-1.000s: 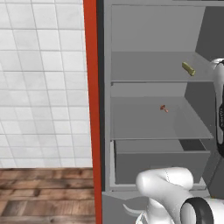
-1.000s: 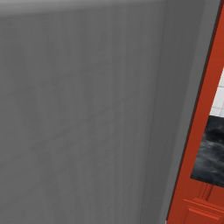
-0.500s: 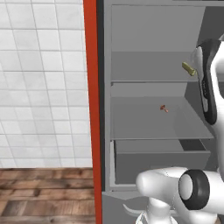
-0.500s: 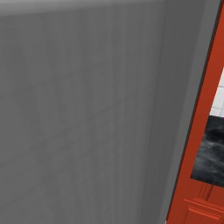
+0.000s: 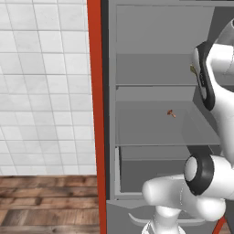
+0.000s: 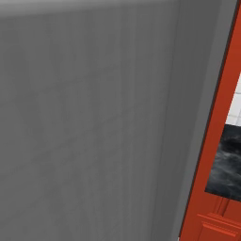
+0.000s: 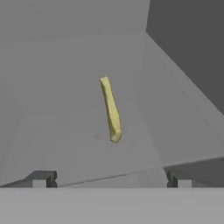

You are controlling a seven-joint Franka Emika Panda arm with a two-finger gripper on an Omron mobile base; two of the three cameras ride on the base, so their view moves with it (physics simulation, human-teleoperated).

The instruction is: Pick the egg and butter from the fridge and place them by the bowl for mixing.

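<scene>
Butter [image 7: 110, 109] lies untouched on an upper fridge [image 5: 160, 41] shelf before the wide-open, empty tool [image 7: 111, 179]; egg [image 5: 170, 112] waits on the shelf below. Both pickups remain undone.

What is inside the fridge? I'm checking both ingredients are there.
Inside the fridge, the egg lies on the middle shelf and the butter on the shelf above, mostly covered by the arm in the left base view. The drawer's contents are hidden.
</scene>
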